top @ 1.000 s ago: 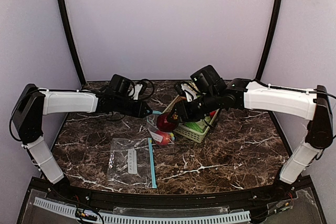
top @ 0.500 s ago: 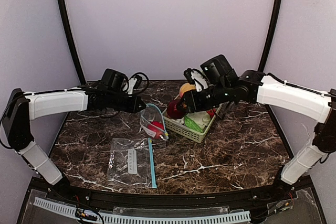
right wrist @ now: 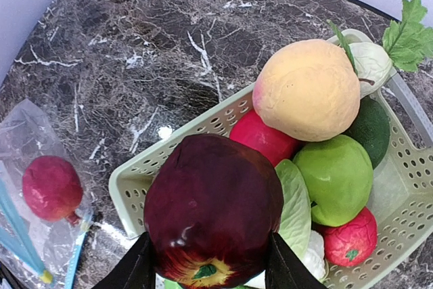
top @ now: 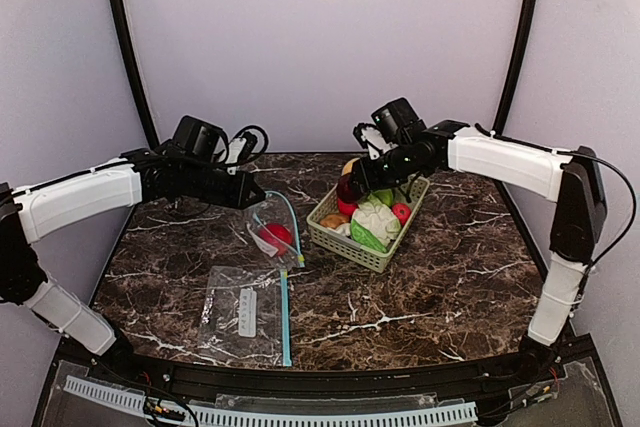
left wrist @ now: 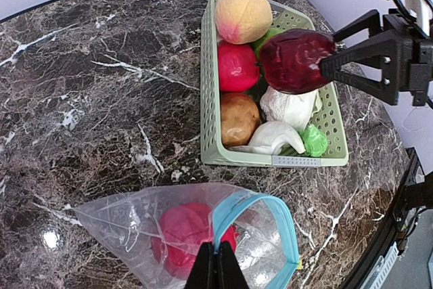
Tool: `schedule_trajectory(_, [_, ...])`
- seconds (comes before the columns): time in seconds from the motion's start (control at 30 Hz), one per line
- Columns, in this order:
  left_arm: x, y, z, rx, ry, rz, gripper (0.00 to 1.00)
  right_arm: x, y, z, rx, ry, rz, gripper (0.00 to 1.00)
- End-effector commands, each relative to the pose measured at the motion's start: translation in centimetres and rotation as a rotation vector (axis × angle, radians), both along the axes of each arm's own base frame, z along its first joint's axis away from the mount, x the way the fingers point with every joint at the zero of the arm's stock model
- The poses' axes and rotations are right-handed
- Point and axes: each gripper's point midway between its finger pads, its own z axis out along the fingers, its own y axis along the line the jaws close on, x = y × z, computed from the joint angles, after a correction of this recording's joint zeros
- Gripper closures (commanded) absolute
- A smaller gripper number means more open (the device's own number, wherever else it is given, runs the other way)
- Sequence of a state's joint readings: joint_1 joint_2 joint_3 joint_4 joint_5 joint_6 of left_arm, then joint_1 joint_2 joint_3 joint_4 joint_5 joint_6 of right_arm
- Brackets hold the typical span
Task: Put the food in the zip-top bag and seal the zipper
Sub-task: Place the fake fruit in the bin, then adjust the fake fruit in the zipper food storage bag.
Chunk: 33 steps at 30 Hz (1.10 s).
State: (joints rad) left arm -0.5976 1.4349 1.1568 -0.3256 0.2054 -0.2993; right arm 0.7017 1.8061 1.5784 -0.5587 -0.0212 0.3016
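The left gripper [left wrist: 216, 265], jaws pressed together, is pinching the blue zipper rim of one zip-top bag [left wrist: 128, 225] just left of the basket [left wrist: 206, 99], with one red fruit [left wrist: 183, 238] sitting inside it. The right gripper [right wrist: 206, 256] is clamping one dark red apple [right wrist: 213, 204] above the basket. At least eight pieces are lying in the basket, among them one peach, one red, one brown, two green, one small red, one cauliflower. A second bag [top: 235, 307] is lying flat, nearer than the basket.

Polished, dark marble-look bench [left wrist: 81, 65]; thin, crinkled clear plastic bag [left wrist: 128, 221]; matt pale-green perforated plastic basket [left wrist: 208, 99]; smooth, glossy dark-red apple [right wrist: 213, 201], shiny like plastic.
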Motion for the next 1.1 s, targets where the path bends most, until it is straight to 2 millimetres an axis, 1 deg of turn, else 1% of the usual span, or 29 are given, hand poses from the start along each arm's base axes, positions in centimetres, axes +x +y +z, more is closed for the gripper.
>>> schedule_trajectory(0.0, [-1.1, -0.3, -0.1, 0.016, 0.041, -0.073, 0.99, 1.6, 0.6, 0.5, -0.042, -0.057, 0.041, 0.51])
schedule_trajectory(0.1, [-1.3, -0.7, -0.4, 0.008, 0.024, -0.107, 0.99, 2.2, 0.7, -0.1, -0.06, -0.053, 0.048, 0.41])
schedule_trajectory(0.13, [-1.3, -0.9, -0.5, -0.005, 0.012, -0.119, 0.99, 2.4, 0.7, -0.5, -0.07, -0.044, 0.049, 0.31])
schedule_trajectory(0.17, [-1.5, -0.9, -0.9, -0.008, 0.014, -0.123, 0.99, 2.4, 0.7, -0.6, -0.076, -0.038, 0.05, 0.23])
schedule_trajectory(0.2, [-1.4, -1.1, -0.3, -0.03, -0.011, -0.131, 0.99, 2.4, 0.6, -0.6, -0.081, -0.035, 0.052, 0.16])
schedule_trajectory(0.23, [-1.5, -1.1, -0.7, -0.034, -0.01, -0.133, 0.99, 2.6, 0.4, -0.3, -0.095, -0.043, 0.043, 0.11])
schedule_trajectory(0.27, [-1.5, -1.3, 0.1, -0.057, -0.04, -0.138, 0.99, 2.5, 0.2, 0.0, -0.102, -0.044, 0.039, 0.08])
schedule_trajectory(0.3, [-1.7, -1.2, -0.2, -0.061, -0.041, -0.138, 0.99, 2.4, 0.1, 0.7, -0.098, -0.049, 0.037, 0.05])
schedule_trajectory(0.33, [-1.6, -1.2, 0.7, -0.085, -0.075, -0.135, 0.99, 2.2, 0.1, 1.4, -0.088, -0.05, 0.035, 0.03])
schedule_trajectory(0.37, [-1.7, -1.1, 0.5, -0.086, -0.076, -0.132, 0.99, 1.8, 0.1, 2.4, -0.068, -0.05, 0.028, 0.02])
schedule_trajectory(0.4, [-1.7, -1.1, 1.2, -0.105, -0.1, -0.127, 0.99, 1.4, 0.3, 3.4, -0.044, -0.051, 0.027, 0.02])
schedule_trajectory(0.43, [-1.9, -0.9, 1.0, -0.105, -0.101, -0.122, 0.99, 0.6, 0.9, 4.3, -0.008, -0.045, 0.037, 0.02])
schedule_trajectory(0.47, [-1.9, -0.8, 1.8, -0.124, -0.121, -0.117, 0.99, -0.3, 1.4, 5.1, 0.025, -0.037, 0.049, 0.02])
schedule_trajectory(0.53, [-2.1, -0.6, 2.1, -0.143, -0.132, -0.101, 0.99, -2.2, 2.7, 6.3, 0.072, -0.026, 0.061, 0.01])
schedule_trajectory(0.63, [-2.2, 0.1, 1.9, -0.139, -0.13, -0.063, 0.99, -5.3, 5.0, 7.2, 0.12, -0.005, 0.078, 0.01])
schedule_trajectory(0.67, [-2.2, 0.2, 1.8, -0.136, -0.127, -0.056, 0.99, -6.5, 6.0, 7.2, 0.137, 0.014, 0.085, 0.01])
schedule_trajectory(0.73, [-2.3, 0.5, 1.6, -0.131, -0.122, -0.049, 0.99, -8.1, 7.3, 7.2, 0.177, 0.04, 0.086, 0.01])
schedule_trajectory(0.8, [-2.5, 0.6, 1.5, -0.135, -0.117, -0.046, 0.99, -9.3, 8.6, 7.1, 0.194, 0.052, 0.078, 0.02])
schedule_trajectory(0.83, [-2.5, 0.6, 1.8, -0.144, -0.121, -0.046, 0.99, -9.8, 9.1, 6.9, 0.197, 0.058, 0.066, 0.01])
schedule_trajectory(0.93, [-2.8, 0.6, 2.2, -0.167, -0.127, -0.045, 0.99, -10.7, 10.4, 6.4, 0.204, 0.073, 0.052, 0.01])
schedule_trajectory(0.97, [-3.0, 0.5, 2.7, -0.189, -0.134, -0.044, 0.99, -11.0, 11.0, 6.1, 0.205, 0.08, 0.057, 0.02])
schedule_trajectory(1.0, [-3.2, 0.5, 2.6, -0.197, -0.13, -0.046, 0.99, -11.2, 11.5, 5.8, 0.203, 0.087, 0.068, 0.01])
schedule_trajectory(1.03, [-3.3, 0.5, 3.2, -0.22, -0.14, -0.045, 0.99, -11.3, 11.9, 5.2, 0.193, 0.099, 0.07, 0.02])
schedule_trajectory(1.07, [-3.5, 0.4, 3.2, -0.231, -0.137, -0.052, 0.99, -11.4, 12.2, 4.6, 0.179, 0.11, 0.067, 0.02])
